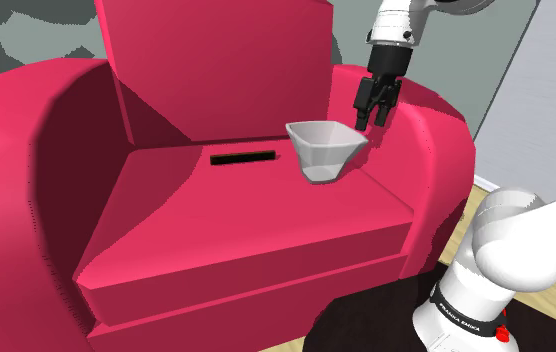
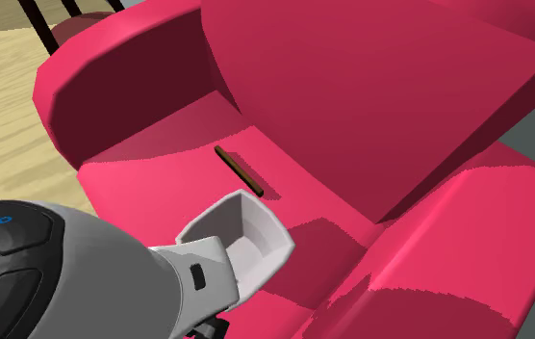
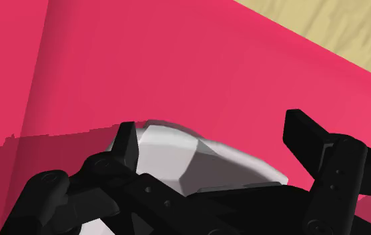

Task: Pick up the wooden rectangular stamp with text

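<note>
Hand open, empty, hovering close above bowl. On seat, shoulder view: stamp lies flat by backrest, bowl near it, hand rightmost. Risk: crossing to stamp likely knocks bowl. Stamp thin and low, so grip could slip or dig into seat.

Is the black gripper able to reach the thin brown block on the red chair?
Probably yes. The thin brown block lies uncovered on the red armchair seat; the open black gripper hangs above, near the white bowl beside it.
</note>
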Controlling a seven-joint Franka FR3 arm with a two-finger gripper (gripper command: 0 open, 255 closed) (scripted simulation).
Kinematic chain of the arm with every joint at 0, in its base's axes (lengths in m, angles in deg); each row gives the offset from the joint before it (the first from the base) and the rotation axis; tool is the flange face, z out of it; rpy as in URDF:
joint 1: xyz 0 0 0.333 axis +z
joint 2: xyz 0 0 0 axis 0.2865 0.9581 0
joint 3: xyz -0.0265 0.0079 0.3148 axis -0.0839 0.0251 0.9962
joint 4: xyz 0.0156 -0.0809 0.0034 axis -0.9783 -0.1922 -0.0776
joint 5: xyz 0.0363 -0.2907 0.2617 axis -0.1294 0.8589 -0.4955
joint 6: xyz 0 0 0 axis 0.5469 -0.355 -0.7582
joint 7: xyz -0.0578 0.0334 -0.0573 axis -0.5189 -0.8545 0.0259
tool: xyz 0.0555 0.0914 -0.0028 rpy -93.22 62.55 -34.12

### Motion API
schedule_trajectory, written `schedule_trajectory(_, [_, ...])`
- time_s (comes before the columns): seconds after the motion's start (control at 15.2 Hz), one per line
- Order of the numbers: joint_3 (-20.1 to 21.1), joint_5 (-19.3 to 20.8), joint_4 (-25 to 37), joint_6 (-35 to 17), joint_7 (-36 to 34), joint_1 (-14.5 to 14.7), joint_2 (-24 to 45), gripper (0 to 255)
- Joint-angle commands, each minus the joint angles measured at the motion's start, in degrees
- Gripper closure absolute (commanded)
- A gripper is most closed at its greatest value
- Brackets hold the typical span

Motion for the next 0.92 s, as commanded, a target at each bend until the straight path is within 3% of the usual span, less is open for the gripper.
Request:
schedule_trajectory(0.0, [0.00, 0.00, 0.00, 0.00, 0.00, 0.00, 0.00, 0])
schedule_trajectory(0.4, [-4.29, 2.54, 3.22, -8.23, 13.34, 3.34, 11.57, 0])
schedule_trajectory(0.86, [-7.72, 2.74, 10.77, -15.50, 28.29, 7.08, 26.43, 0])
